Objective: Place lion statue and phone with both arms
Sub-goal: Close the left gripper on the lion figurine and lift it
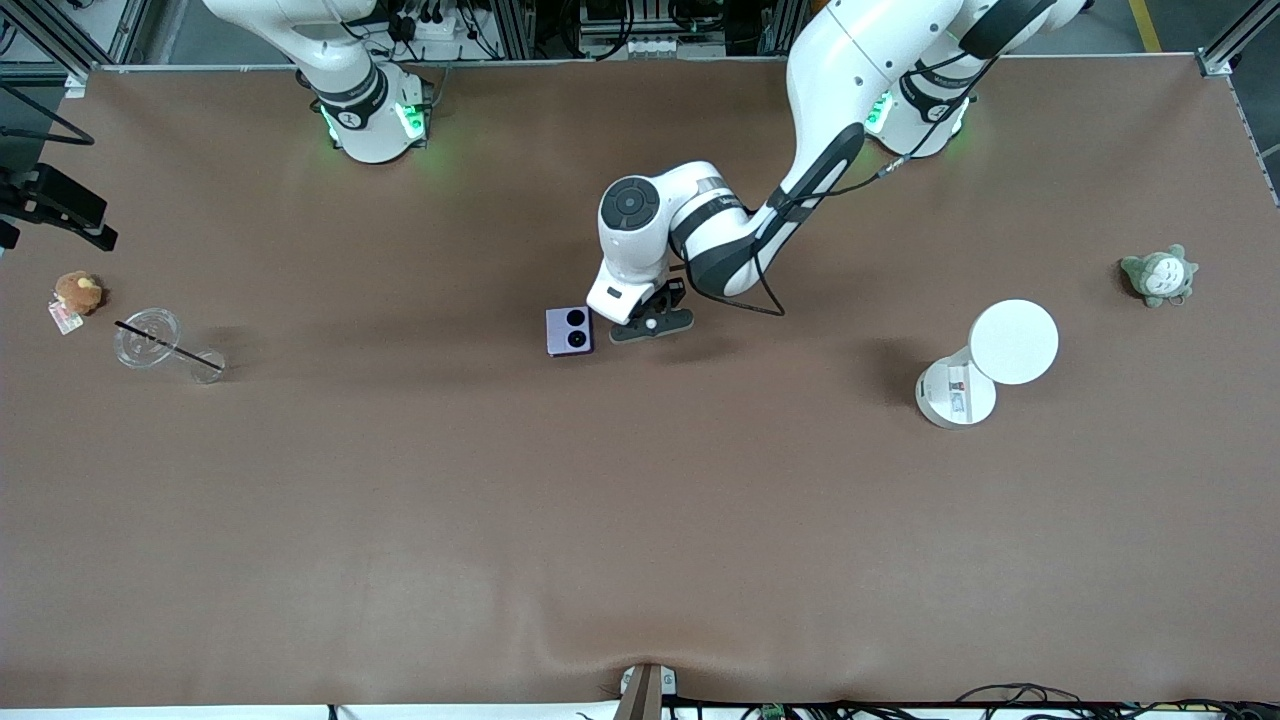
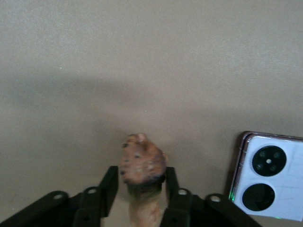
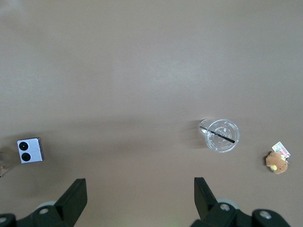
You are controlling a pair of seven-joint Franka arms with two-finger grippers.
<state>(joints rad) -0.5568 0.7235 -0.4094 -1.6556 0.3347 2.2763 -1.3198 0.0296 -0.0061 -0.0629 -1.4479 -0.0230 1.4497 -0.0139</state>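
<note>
A: Where is the small reddish-brown, spotted lion statue (image 2: 142,165) seen?

B: It is pinched between the jaws of the left gripper (image 1: 652,322), low over the brown tabletop (image 1: 640,500), just beside the phone on the left arm's side. In the front view the statue is hidden by the wrist.

A: And the phone?

B: The flat, nearly square pale-lavender phone (image 1: 569,331) with two black camera circles is laid flat on the tabletop near its middle. It is touched by no gripper.

A: What is shown of the right gripper (image 3: 140,198)?

B: Its jaws are spread wide with nothing between them. It is held high over the tabletop, toward the right arm's end from the phone, and the arm waits.

A: What else is placed relative to the phone?

B: A clear plastic cup with a black straw (image 1: 160,342) lies well apart from the phone toward the right arm's end, with a round brown plush toy (image 1: 78,293) just beside the cup. Toward the left arm's end, well apart from the phone, a white round-topped stand (image 1: 985,365) and a grey-green plush (image 1: 1159,275) are seen.
</note>
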